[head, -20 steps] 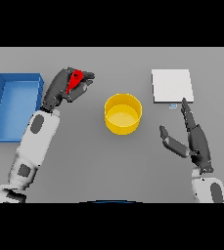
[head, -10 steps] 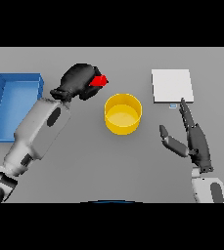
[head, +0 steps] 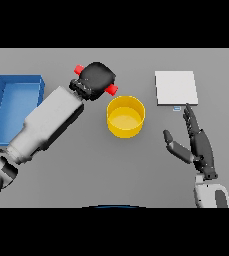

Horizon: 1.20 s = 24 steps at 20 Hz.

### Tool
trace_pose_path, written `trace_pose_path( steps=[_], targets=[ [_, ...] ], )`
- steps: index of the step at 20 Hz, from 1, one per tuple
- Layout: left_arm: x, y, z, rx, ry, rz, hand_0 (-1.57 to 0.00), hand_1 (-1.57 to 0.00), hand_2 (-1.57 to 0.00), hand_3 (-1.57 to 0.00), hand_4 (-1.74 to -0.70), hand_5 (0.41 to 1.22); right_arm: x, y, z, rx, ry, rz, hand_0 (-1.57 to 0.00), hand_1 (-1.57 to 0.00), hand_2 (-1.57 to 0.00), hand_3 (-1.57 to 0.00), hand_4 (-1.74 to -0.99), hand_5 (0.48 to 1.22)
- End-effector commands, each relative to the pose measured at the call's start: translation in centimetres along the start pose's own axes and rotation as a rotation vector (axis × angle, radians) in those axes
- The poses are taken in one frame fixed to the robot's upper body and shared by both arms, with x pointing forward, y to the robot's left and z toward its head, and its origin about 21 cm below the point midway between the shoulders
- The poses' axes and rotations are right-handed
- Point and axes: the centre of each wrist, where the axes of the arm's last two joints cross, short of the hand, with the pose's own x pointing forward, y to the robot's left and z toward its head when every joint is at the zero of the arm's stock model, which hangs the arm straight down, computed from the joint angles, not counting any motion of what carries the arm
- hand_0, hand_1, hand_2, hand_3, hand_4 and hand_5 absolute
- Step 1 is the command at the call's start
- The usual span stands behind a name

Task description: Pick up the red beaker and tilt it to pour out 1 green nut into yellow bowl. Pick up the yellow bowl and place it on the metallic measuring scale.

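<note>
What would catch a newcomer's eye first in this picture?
The left hand, up at center-left, is curled round the red beaker, tipped sideways just beside the rim of the yellow bowl in the table's middle. To the right, the open right hand waits below the white scale; a blue tray sits far left.

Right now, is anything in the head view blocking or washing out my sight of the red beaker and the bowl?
Head view: even, flat light, no glare. The left hand covers most of the red beaker; only its red ends show. The yellow bowl is fully visible, its inside lit; no nut can be made out. The scale reads as plain white.
</note>
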Motion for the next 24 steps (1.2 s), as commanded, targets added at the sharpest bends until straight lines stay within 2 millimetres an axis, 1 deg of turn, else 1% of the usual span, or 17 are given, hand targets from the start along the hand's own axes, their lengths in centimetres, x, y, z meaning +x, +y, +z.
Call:
trace_pose_path(
  steps=[1,2,3,4,5,6,8,10,12,13,14,16,18,19,22,23,24],
  targets=[
    [0.4,0.1,-0.2,-0.015,-0.019,-0.041,-1.57,-1.57,-1.57,-1.29,-1.72,1.217,0.2,0.3,0.0,0.000,0.002,-0.006,0.00,0.00,0.00,0.00,-1.206,0.639],
    [0.6,0.6,-0.4,-0.028,-0.035,-0.086,-1.57,-1.57,-1.57,-1.35,-1.72,1.218,0.2,0.5,-0.5,-0.001,0.011,-0.016,0.00,0.00,0.00,0.00,-1.212,0.631],
    [0.9,0.5,-0.6,-0.043,-0.058,-0.127,-1.57,-1.57,-1.57,-1.39,-1.72,1.218,0.3,0.4,-0.4,-0.008,0.003,-0.003,0.00,0.00,0.00,0.00,-1.220,0.624],
    [1.3,1.0,-0.8,-0.047,-0.077,-0.167,-1.57,-1.57,-1.57,-1.43,-1.73,1.219,0.4,0.3,-0.6,-0.009,0.000,0.013,0.00,0.00,0.00,0.00,-1.221,0.617],
    [1.6,1.1,-1.1,-0.055,-0.085,-0.206,-1.57,-1.57,-1.57,-1.46,-1.73,1.219,0.0,0.4,-0.3,-0.010,-0.001,0.017,0.00,0.00,0.00,0.00,-1.221,0.610],
    [2.0,0.9,-1.4,-0.067,-0.088,-0.251,-1.57,-1.57,-1.57,-1.48,-1.73,1.220,0.2,0.7,-0.4,-0.013,-0.007,0.022,0.00,0.00,0.00,0.00,-1.214,0.600],
    [2.5,1.7,-1.6,-0.081,-0.119,-0.341,-1.57,-1.57,-1.57,-1.51,-1.73,1.220,0.0,0.7,-0.3,-0.023,-0.012,0.031,0.00,0.00,0.00,0.00,-1.205,0.584],
    [2.7,2.4,-1.6,-0.080,-0.138,-0.434,-1.57,-1.57,-1.57,-1.53,-1.73,1.220,0.1,0.5,-0.3,-0.031,-0.020,0.025,0.00,0.00,0.00,0.00,-1.185,0.575],
    [2.8,2.4,-1.8,-0.087,-0.131,-0.534,-1.57,-1.57,-1.57,-1.55,-1.74,1.221,0.0,0.3,-0.3,-0.031,-0.027,0.043,0.00,0.00,0.00,0.00,-1.160,0.569],
    [3.3,2.5,-1.9,-0.104,-0.136,-0.568,-1.57,-1.57,-1.57,-1.55,-1.74,1.221,0.0,0.7,-0.5,-0.028,-0.034,0.032,0.00,0.00,0.00,0.00,-1.152,0.567],
    [3.0,2.5,-1.9,-0.117,-0.148,-0.603,-1.57,-1.57,-1.57,-1.56,-1.74,1.221,-0.1,0.6,-0.7,-0.034,-0.018,0.029,0.00,0.00,0.00,0.00,-1.148,0.566],
    [3.1,2.5,-1.9,-0.120,-0.163,-0.669,-1.57,-1.57,-1.57,-1.56,-1.74,1.221,-0.4,0.4,-0.5,-0.030,-0.017,0.019,0.00,0.00,0.00,0.00,-1.135,0.567],
    [4.0,2.6,-2.1,-0.123,-0.173,-0.747,-1.57,-1.57,-1.57,-1.56,-1.74,1.221,-0.2,0.5,-0.4,-0.034,-0.029,0.028,0.00,0.00,0.00,0.00,-1.129,0.566],
    [3.9,2.5,-2.2,-0.115,-0.185,-0.782,-1.57,-1.57,-1.57,-1.57,-1.73,1.221,0.2,0.8,-0.5,-0.032,-0.039,0.037,0.00,0.00,0.00,0.00,-1.132,0.573],
    [4.4,2.6,-2.6,-0.116,-0.178,-0.879,-1.57,-1.57,-1.57,-1.57,-1.73,1.221,0.1,0.1,-0.4,-0.039,-0.040,0.022,0.00,0.00,0.00,0.00,-1.135,0.580],
    [4.6,2.8,-2.7,-0.108,-0.172,-0.911,-1.57,-1.57,-1.57,-1.57,-1.73,1.221,0.3,0.4,-0.3,-0.041,-0.052,0.026,0.00,0.00,0.00,0.00,-1.133,0.579],
    [4.9,3.6,-2.7,-0.100,-0.173,-0.943,-1.57,-1.57,-1.57,-1.57,-1.73,1.221,0.5,0.5,-0.3,-0.041,-0.050,0.023,0.00,0.00,0.00,0.00,-1.130,0.577]
  ],
)
